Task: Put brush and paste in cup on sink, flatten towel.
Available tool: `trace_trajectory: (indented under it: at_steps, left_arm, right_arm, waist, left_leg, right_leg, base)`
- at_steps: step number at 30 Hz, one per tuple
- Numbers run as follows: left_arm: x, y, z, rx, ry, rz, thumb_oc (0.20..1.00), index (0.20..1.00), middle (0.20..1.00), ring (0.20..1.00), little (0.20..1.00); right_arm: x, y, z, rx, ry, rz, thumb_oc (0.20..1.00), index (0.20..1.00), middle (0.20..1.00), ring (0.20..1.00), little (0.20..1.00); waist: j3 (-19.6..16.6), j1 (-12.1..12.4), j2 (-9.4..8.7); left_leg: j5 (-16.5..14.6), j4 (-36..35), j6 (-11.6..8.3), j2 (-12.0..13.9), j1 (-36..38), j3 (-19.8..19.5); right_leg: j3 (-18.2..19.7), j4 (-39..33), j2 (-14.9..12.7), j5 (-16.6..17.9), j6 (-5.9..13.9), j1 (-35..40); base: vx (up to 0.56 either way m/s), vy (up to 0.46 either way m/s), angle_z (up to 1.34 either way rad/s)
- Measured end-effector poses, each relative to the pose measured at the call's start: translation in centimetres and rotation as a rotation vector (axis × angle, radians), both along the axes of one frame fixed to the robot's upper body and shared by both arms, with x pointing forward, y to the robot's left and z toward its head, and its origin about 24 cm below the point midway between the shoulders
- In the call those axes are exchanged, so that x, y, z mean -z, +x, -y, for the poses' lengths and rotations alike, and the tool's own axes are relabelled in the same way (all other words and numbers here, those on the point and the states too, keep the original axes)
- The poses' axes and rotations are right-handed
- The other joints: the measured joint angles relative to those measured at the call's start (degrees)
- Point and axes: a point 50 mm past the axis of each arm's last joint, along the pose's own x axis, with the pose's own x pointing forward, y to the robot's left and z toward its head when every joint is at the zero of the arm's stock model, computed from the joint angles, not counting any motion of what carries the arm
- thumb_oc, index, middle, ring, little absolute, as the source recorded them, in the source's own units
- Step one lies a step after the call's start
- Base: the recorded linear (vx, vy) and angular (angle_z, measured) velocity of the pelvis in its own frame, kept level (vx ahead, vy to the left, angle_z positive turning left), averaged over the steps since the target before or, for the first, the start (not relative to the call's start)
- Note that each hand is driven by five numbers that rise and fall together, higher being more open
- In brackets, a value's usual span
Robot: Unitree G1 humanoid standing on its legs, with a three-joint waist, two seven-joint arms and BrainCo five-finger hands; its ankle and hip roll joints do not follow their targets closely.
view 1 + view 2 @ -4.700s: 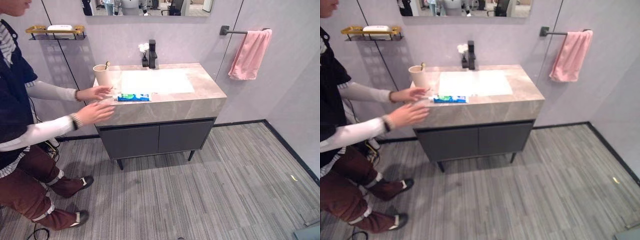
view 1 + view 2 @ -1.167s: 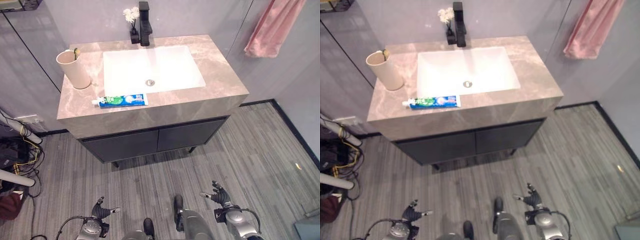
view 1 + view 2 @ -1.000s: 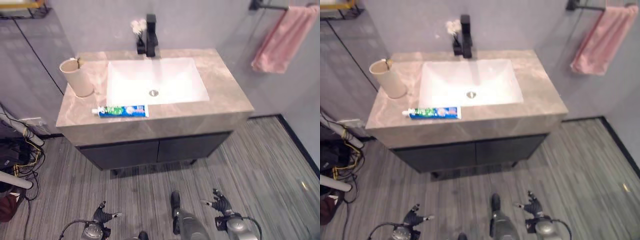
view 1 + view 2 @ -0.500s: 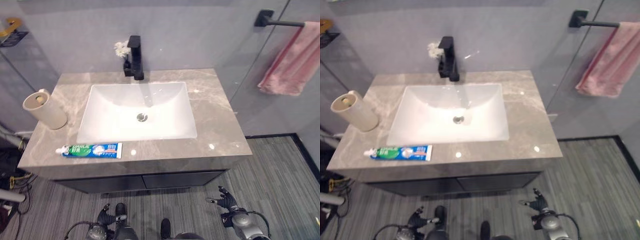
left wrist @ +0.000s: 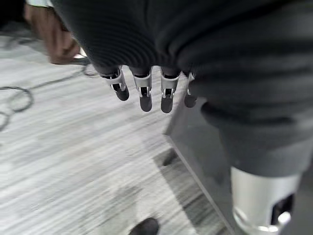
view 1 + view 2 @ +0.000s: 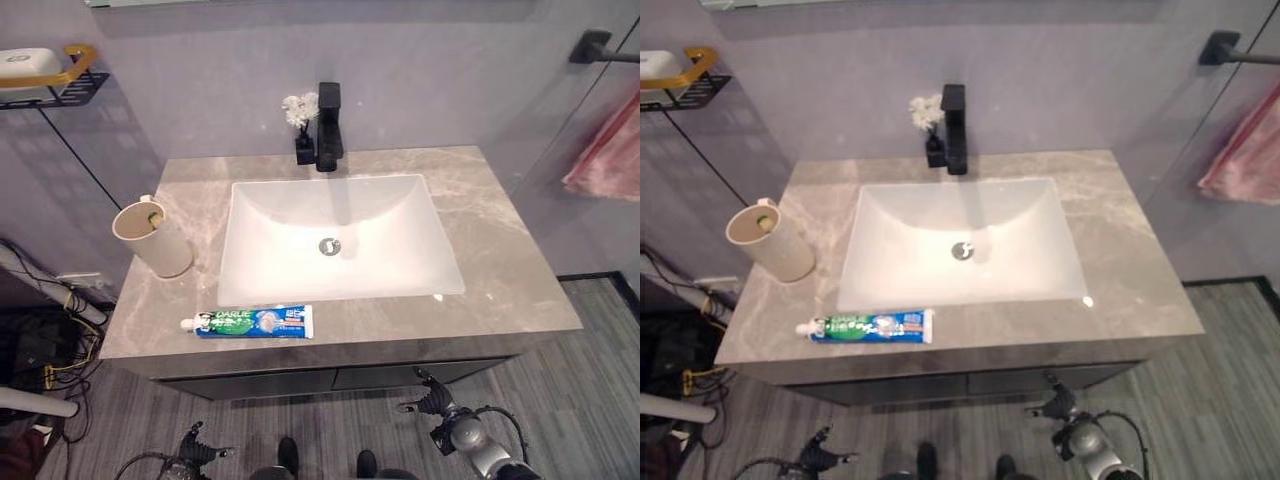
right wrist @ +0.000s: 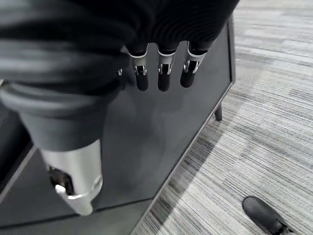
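Blue paste — beside cup

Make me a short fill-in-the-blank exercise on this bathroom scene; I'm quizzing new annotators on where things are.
1. The toothpaste tube lies flat on the counter in front of the ____.
2. The beige cup stands on the counter to the robot's ____ of the basin.
3. The pink towel hangs on the ____ beside the vanity.
4. The left hand and right hand both hang low with ____ fingers, holding nothing.

Missing words: basin; left; wall; open
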Motion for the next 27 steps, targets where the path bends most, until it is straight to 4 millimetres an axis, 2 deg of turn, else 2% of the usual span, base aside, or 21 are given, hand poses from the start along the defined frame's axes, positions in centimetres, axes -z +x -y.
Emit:
trace_trajectory:
  at_steps: [4, 7, 8, 9, 10, 11, 12, 13, 14, 16, 17, 18, 19, 20, 22, 24, 25, 27]
  left_arm:
    - [0.2, -1.3, 0.1, -0.002, -0.003, -0.021, 1.0, 1.0, 1.0, 1.0, 1.0]
    - [0.0, -0.8, 0.3, 0.009, -0.012, 0.012, 1.0, 1.0, 1.0, 1.0, 1.0]
    - [-0.3, 0.3, 0.7, 0.04, -0.021, 0.056, 1.0, 1.0, 1.0, 1.0, 1.0]
    - [-1.1, 2.0, 1.0, 0.1, -0.028, 0.13, 1.0, 1.0, 1.0, 1.0, 1.0]
    - [-1.7, 3.3, 1.2, 0.135, -0.028, 0.176, 1.0, 1.0, 1.0, 1.0, 1.0]
    - [-2.2, 4.8, 1.6, 0.184, -0.023, 0.212, 1.0, 1.0, 1.0, 1.0, 1.0]
    - [-2.6, 5.9, 1.8, 0.221, -0.015, 0.235, 1.0, 1.0, 1.0, 1.0, 1.0]
    - [-3.3, 7.0, 1.6, 0.235, -0.003, 0.271, 1.0, 1.0, 1.0, 1.0, 1.0]
    - [-3.7, 6.9, 0.9, 0.249, 0.019, 0.28, 1.0, 1.0, 1.0, 1.0, 1.0]
    - [-4.3, 7.1, -0.1, 0.284, 0.056, 0.293, 1.0, 1.0, 1.0, 1.0, 1.0]
    - [-5.2, 7.2, -0.4, 0.338, 0.08, 0.324, 1.0, 1.0, 1.0, 1.0, 1.0]
    - [-6.0, 7.1, -0.2, 0.394, 0.075, 0.375, 1.0, 1.0, 1.0, 1.0, 1.0]
    - [-6.0, 7.4, 0.3, 0.412, 0.071, 0.385, 1.0, 1.0, 1.0, 1.0, 1.0]
    - [-6.4, 7.8, 0.2, 0.443, 0.089, 0.397, 1.0, 1.0, 1.0, 1.0, 1.0]
    - [-7.8, 7.6, -0.3, 0.487, 0.104, 0.448, 1.0, 1.0, 1.0, 1.0, 1.0]
    - [-9.1, 7.5, -1.2, 0.511, 0.137, 0.482, 1.0, 1.0, 1.0, 1.0, 1.0]
    - [-9.4, 7.4, -1.4, 0.521, 0.145, 0.49, 1.0, 1.0, 1.0, 1.0, 1.0]
    - [-11.2, 7.8, -2.0, 0.577, 0.199, 0.554, 1.0, 1.0, 1.0, 1.0, 1.0]
  right_arm:
    - [-0.2, 0.4, 0.0, -0.05, -0.036, 0.001, 1.0, 1.0, 1.0, 1.0, 1.0]
    - [-0.7, 1.0, 0.4, -0.081, -0.066, 0.015, 1.0, 1.0, 1.0, 1.0, 1.0]
    - [-1.0, 1.4, 0.6, -0.085, -0.075, 0.031, 1.0, 1.0, 1.0, 1.0, 1.0]
    - [-1.3, 1.5, 1.0, -0.088, -0.083, 0.043, 1.0, 1.0, 1.0, 1.0, 1.0]
    - [-1.4, 1.6, 1.2, -0.092, -0.091, 0.047, 1.0, 1.0, 1.0, 1.0, 1.0]
    - [-1.7, 1.7, 1.8, -0.079, -0.101, 0.054, 1.0, 1.0, 1.0, 1.0, 1.0]
    - [-1.6, 1.3, 2.4, -0.064, -0.107, 0.049, 1.0, 1.0, 1.0, 1.0, 1.0]
    - [-1.7, 1.4, 2.6, -0.047, -0.111, 0.052, 1.0, 1.0, 1.0, 1.0, 1.0]
    - [-1.9, 1.8, 2.2, -0.051, -0.1, 0.067, 1.0, 1.0, 1.0, 1.0, 1.0]
    - [-2.7, 2.8, 2.0, -0.059, -0.099, 0.115, 1.0, 1.0, 1.0, 1.0, 1.0]
    - [-3.2, 3.0, 2.5, -0.093, -0.141, 0.137, 1.0, 1.0, 1.0, 1.0, 1.0]
    - [-3.9, 2.9, 4.0, -0.084, -0.179, 0.157, 1.0, 1.0, 1.0, 1.0, 1.0]
    - [-3.9, 2.5, 5.1, -0.036, -0.189, 0.153, 1.0, 1.0, 1.0, 1.0, 1.0]
    - [-3.5, 1.9, 5.7, 0.024, -0.184, 0.137, 1.0, 1.0, 1.0, 1.0, 1.0]
    - [-2.2, 0.9, 5.4, 0.107, -0.154, 0.094, 1.0, 1.0, 1.0, 1.0, 1.0]
    - [-1.6, 0.2, 4.7, 0.081, -0.142, 0.071, 1.0, 1.0, 1.0, 1.0, 1.0]
    - [-1.5, 0.2, 4.5, 0.078, -0.14, 0.071, 1.0, 1.0, 1.0, 1.0, 1.0]
    - [-1.2, 0.0, 4.1, 0.077, -0.129, 0.066, 1.0, 1.0, 1.0, 1.0, 1.0]
  waist:
    - [-0.1, 0.6, 0.1]
    - [0.1, 1.7, 0.33]
    - [0.7, 2.2, 1.39]
    - [0.8, 2.1, 0.79]
    - [1.4, 2.6, 0.63]
    - [2.2, 3.5, 2.04]
    - [2.5, 2.6, 1.93]
    - [3.2, 2.1, 1.63]
    - [3.9, 2.9, -0.33]
    - [4.8, 2.8, -1.57]
    - [5.2, 2.2, -1.8]
    - [5.5, 1.7, 0.39]
    - [5.8, 1.3, 2.42]
    - [6.2, 1.5, 3.08]
    - [6.0, 1.7, 2.46]
    - [5.7, 1.9, 2.29]
    - [5.6, 2.2, 2.19]
    - [5.0, 2.0, 1.8]
  left_leg:
    - [0.4, 0.6, 0.28, 0.1, -0.8, -0.8]
    - [0.9, 1.6, -0.1, 0.5, -2.3, -1.8]
    - [1.3, 4.2, -0.64, 0.7, -5.7, -3.9]
    - [2.9, 6.0, -3.1, 0.7, -9.1, -6.3]
    - [5.1, 4.8, -6.15, 0.4, -10.8, -7.1]
    - [8.9, 2.6, -9.1, 0.8, -12.4, -7.7]
    - [7.3, 0.6, -12.2, 1.3, -12.7, -4.5]
    - [5.0, 2.8, -8.06, 2.0, -13.8, 1.8]
    - [3.4, 4.8, -5.79, 2.6, -13.3, 1.9]
    - [2.7, 7.6, -5.46, 3.4, -11.4, 0.7]
    - [2.6, 5.5, -5.88, 3.6, -8.3, -4.0]
    - [3.0, 2.0, -5.64, 4.9, -4.1, -6.1]
    - [1.5, -0.2, -5.08, 5.8, -2.1, -4.6]
    - [-0.5, -0.2, -3.65, 5.0, -1.7, -3.5]
    - [-1.5, -0.2, -2.14, 3.1, -0.6, -1.3]
    - [-1.9, -0.2, -1.11, 1.3, 0.1, 1.2]
    - [-2.1, -0.2, -0.88, 1.1, 0.1, 2.0]
    - [-2.2, -0.2, -0.37, 0.1, 0.4, 4.2]
  right_leg:
    - [-0.6, -0.5, 0.4, 0.1, -0.01, 0.1]
    - [-1.7, -1.0, 1.0, 0.5, -0.11, -0.2]
    - [-3.5, -0.6, 1.8, 0.7, -0.1, -1.1]
    - [-5.5, 0.1, 1.1, 0.6, -0.22, -3.4]
    - [-7.3, -0.8, 1.2, 0.9, -1.56, -3.7]
    - [-10.6, -0.6, 1.9, 1.6, -2.3, -4.4]
    - [-14.0, -1.7, 1.2, 2.0, -3.49, -4.4]
    - [-16.1, -2.7, 0.8, 2.6, -4.33, -4.4]
    - [-15.7, -2.6, -0.1, 2.3, -5.12, -5.5]
    - [-15.5, -2.7, -1.4, 3.2, -5.59, -5.8]
    - [-15.6, -2.8, -1.5, 3.8, -4.99, -6.0]
    - [-16.1, -2.7, -0.7, 4.1, -3.65, -6.1]
    - [-16.2, -2.8, -0.1, 5.2, -2.25, -6.1]
    - [-15.8, -2.8, -0.7, 6.1, -1.14, -6.2]
    - [-13.1, -2.8, -2.8, 6.9, 0.21, -6.3]
    - [-10.6, -2.8, -4.7, 8.2, 1.71, -7.1]
    - [-9.7, -2.6, -4.9, 8.4, 1.96, -7.5]
    - [-7.8, -3.3, -5.6, 9.7, 2.31, -8.1]
  base:
    - [-0.1, -0.08, 0.09]
    - [-0.24, -0.123, 0.26]
    - [-0.37, -0.19, 0.87]
    - [-0.22, -0.113, 1.18]
    - [-0.17, -0.088, 1.32]
    - [-0.12, -0.035, 1.35]
    - [-0.1, -0.047, 1.51]
    - [-0.05, -0.021, 0.98]
    - [-0.09, -0.009, 0.51]
    - [-0.06, 0.043, 0.12]
    - [0.05, 0.142, 0.28]
    - [0.08, 0.232, 0.13]
    - [0.09, 0.287, -0.01]
    - [0.07, 0.231, -0.27]
    - [0.04, 0.186, -0.44]
    - [0.01, 0.17, -0.51]
    - [0.02, 0.1, -0.62]
    - [0.02, 0.06, -0.5]
